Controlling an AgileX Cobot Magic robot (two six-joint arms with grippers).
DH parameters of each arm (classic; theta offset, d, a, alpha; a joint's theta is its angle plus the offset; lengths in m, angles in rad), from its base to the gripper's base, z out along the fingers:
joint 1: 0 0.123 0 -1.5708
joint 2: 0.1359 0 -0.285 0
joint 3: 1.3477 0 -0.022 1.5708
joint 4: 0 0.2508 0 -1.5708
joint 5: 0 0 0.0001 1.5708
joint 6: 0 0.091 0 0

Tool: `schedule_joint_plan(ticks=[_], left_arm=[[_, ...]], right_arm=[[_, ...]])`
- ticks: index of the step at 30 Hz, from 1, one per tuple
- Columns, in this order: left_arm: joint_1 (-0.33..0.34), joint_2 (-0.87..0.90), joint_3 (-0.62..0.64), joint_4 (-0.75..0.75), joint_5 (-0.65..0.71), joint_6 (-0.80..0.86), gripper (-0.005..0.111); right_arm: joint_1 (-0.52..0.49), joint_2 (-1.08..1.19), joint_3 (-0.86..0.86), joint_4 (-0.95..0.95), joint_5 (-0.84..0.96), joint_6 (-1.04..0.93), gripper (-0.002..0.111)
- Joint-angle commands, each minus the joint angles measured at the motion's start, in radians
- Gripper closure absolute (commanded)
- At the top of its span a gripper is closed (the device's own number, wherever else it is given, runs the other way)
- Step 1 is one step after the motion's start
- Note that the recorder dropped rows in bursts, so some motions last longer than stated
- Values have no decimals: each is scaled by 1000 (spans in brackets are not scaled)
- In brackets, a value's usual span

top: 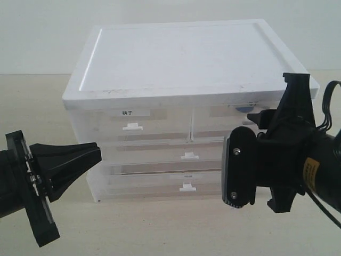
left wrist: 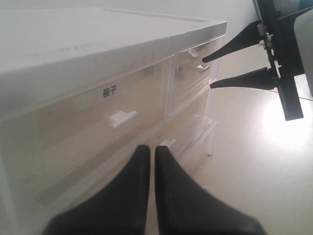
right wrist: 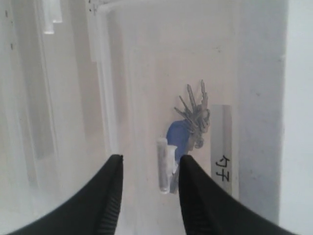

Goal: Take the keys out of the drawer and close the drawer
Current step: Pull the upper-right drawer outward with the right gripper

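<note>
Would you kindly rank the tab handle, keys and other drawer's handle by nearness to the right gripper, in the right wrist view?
1. tab handle, between the right gripper's fingers.
2. keys, inside the drawer, just behind.
3. other drawer's handle, well off to one side.

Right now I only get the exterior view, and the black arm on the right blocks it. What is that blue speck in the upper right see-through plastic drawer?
Observer: The right wrist view shows a round blue fob on a bunch of silver metal keys, inside that half-width clear plastic drawer.
Operator: Is that claw gripping anything?
Observer: No. The right gripper has its jaws apart, the drawer's small white tab handle between them.
Operator: And the other claw?
Observer: The left wrist view shows the left gripper shut, empty.
</note>
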State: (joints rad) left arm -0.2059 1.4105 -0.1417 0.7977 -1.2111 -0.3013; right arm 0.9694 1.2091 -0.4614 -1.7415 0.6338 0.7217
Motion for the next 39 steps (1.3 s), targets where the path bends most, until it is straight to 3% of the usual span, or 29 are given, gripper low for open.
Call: schedule_joint_plan(ticks=[1,7,8,11,28,39], left_arm=[[-5,3,-4,10,-10,3,102],[-5,3,-4,15,-10,3,102],[-5,3,-4,15,-10,3,102],[-5,3,-4,15,-10,3,102],[-5,3,-4,6,-10,3,102],[-5,3,-4,4,-10,3,102]], right_arm=[[-59,-1,-1,-3,-38,1,75],[-64,-1,-20,-3,-63,3,78],[-64,-1,-20,-3,-63,3,81],[-64,-1,-20,-3,-61,3,108],[42,-1,-20,98,56,-56,108],[80,-167,-16,378,41,-285,108]])
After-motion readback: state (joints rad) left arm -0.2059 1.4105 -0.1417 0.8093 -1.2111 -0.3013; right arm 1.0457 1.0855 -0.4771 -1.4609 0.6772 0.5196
